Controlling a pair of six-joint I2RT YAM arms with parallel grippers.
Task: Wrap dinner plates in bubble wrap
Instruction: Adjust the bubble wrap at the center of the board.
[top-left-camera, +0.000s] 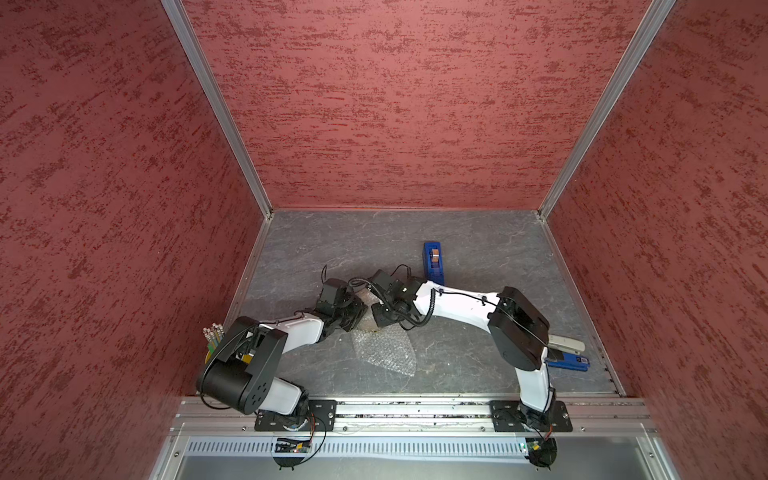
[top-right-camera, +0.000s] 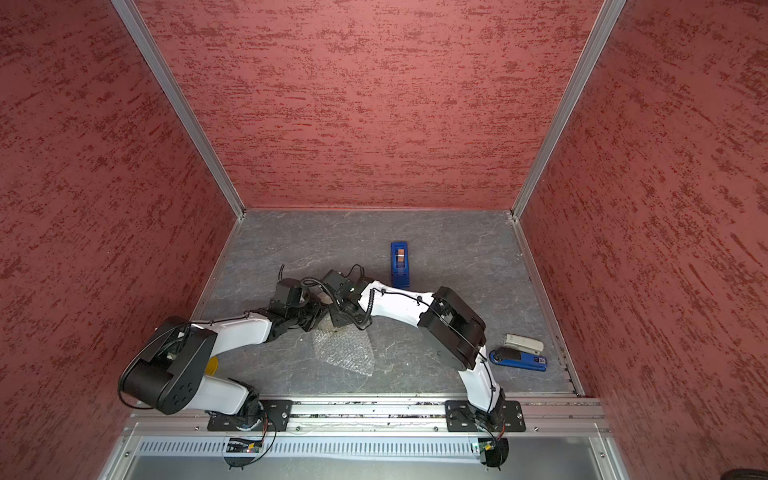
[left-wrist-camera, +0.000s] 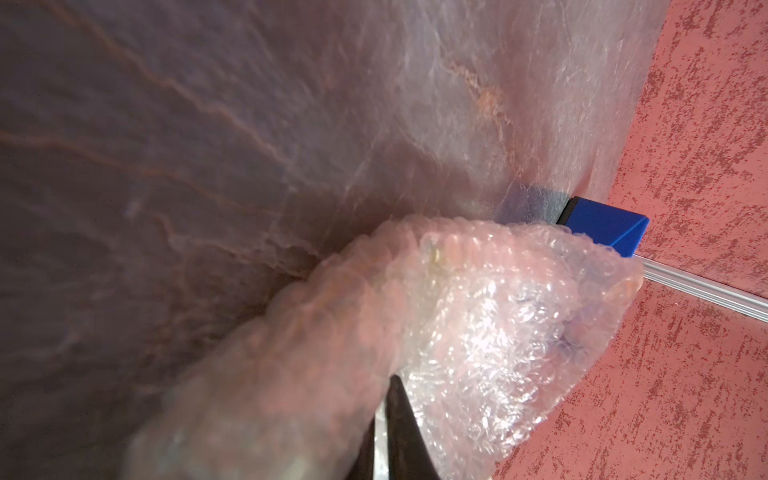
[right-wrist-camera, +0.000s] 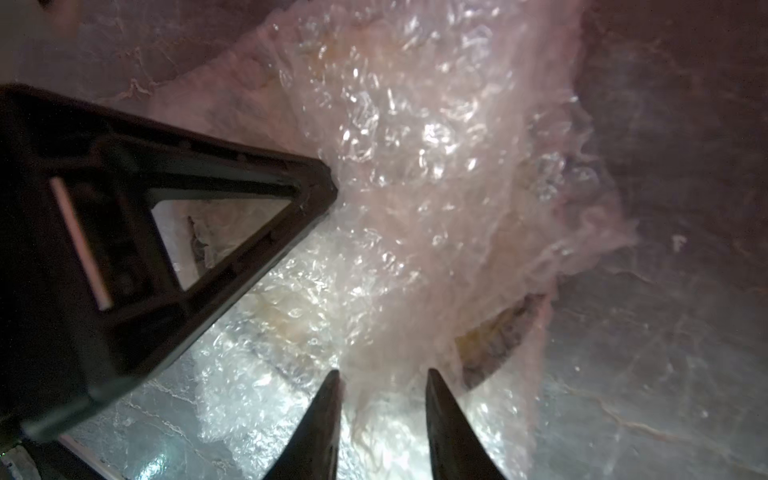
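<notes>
The bubble wrap (top-left-camera: 384, 351) (top-right-camera: 345, 349) lies partly flat on the grey table, and its far part is bunched up between the two grippers. My left gripper (top-left-camera: 360, 311) (left-wrist-camera: 388, 386) is shut on a raised fold of the bubble wrap (left-wrist-camera: 478, 332). My right gripper (top-left-camera: 376, 314) (right-wrist-camera: 382, 374) faces it closely, its fingers closing on a bunched fold of the bubble wrap (right-wrist-camera: 415, 166). The dinner plate (right-wrist-camera: 498, 332) shows as a yellow, dark-rimmed edge under the wrap, beside the right fingers. In both top views the arms hide it.
A blue tape dispenser (top-left-camera: 433, 262) (top-right-camera: 400, 264) stands behind the grippers. A white stapler (top-right-camera: 523, 344) and a blue stapler (top-right-camera: 519, 359) lie at the right near the wall. A pencil cup (top-left-camera: 212, 336) stands at the left wall. Red walls enclose the table on three sides.
</notes>
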